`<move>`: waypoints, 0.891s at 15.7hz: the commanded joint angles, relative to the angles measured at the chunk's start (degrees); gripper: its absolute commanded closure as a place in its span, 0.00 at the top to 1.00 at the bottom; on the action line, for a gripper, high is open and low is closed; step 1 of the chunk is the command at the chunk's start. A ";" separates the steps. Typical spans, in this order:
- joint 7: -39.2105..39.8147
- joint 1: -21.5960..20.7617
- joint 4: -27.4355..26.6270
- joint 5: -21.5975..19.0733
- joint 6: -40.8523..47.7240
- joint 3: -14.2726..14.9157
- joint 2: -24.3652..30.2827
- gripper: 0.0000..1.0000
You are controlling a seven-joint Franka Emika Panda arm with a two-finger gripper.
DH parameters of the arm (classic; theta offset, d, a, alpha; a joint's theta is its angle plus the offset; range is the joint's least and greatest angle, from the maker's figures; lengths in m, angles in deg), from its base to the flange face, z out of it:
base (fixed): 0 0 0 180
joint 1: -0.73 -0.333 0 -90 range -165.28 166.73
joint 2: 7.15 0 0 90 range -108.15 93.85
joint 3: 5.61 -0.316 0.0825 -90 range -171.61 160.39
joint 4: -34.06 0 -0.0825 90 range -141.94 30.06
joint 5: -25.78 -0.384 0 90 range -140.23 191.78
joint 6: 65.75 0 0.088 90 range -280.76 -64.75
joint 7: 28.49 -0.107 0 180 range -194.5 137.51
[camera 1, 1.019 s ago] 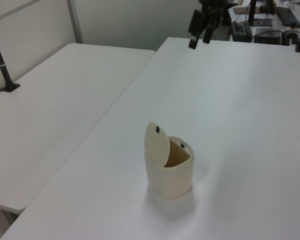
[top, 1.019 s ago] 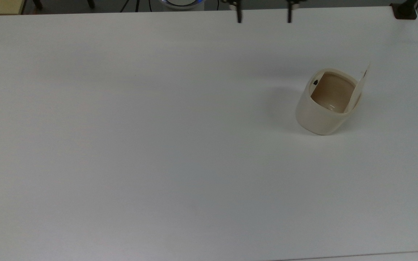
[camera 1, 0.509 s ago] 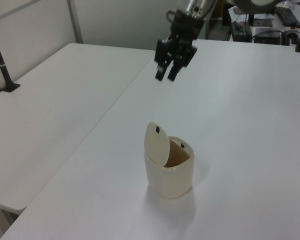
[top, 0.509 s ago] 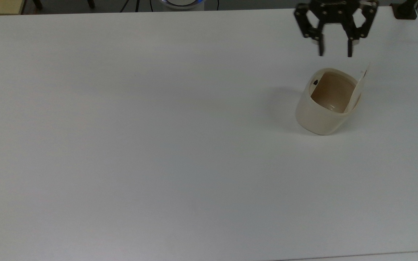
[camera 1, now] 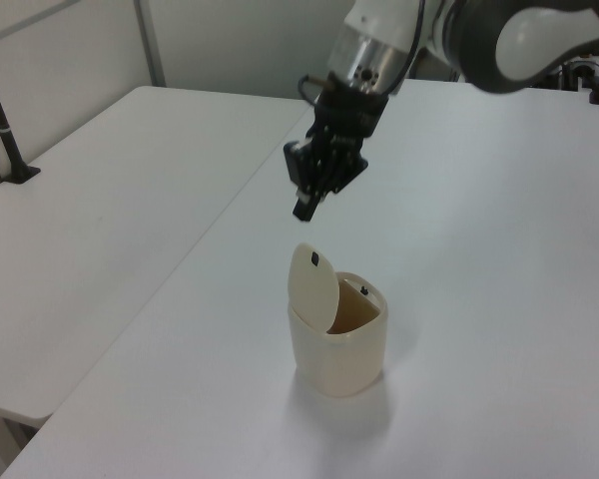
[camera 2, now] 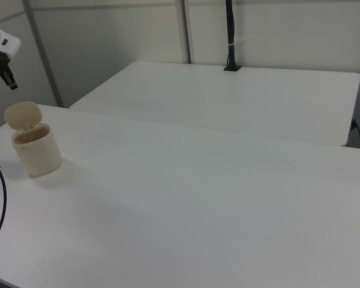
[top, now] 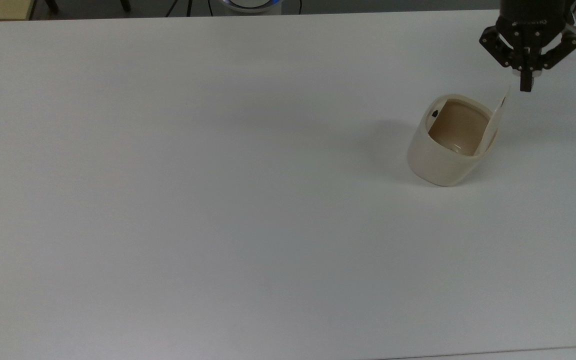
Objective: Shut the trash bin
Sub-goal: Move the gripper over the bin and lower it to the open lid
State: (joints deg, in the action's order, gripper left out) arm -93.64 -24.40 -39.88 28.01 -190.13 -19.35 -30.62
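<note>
While its fingers are pressed together and hold nothing, the gripper [camera 1: 303, 211] hangs just above and behind the raised lid [camera 1: 313, 284] of the trash bin [camera 1: 338, 344], touching neither. That lid stands nearly upright on its hinge, on the top view's right side of the bin's open mouth, so closing it likely calls for a push toward the top view's left. Bin and lid stand near the white table's [top: 218, 200] far right edge in the top view.

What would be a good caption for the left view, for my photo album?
Robot claw, pinched shut, hovers above the upright lid of an open cream trash bin on a white table.
</note>
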 commanded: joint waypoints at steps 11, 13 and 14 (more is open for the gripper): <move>0.46 -1.50 1.87 4.00 2.12 0.73 -3.86 0.00; 1.95 -1.50 0.73 4.18 2.12 0.73 -3.68 0.00; 2.39 -1.50 0.64 4.18 2.56 0.73 -3.60 0.00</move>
State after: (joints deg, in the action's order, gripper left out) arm -93.45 -25.57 -37.95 31.33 -189.30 -19.11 -35.28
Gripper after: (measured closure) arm 0.991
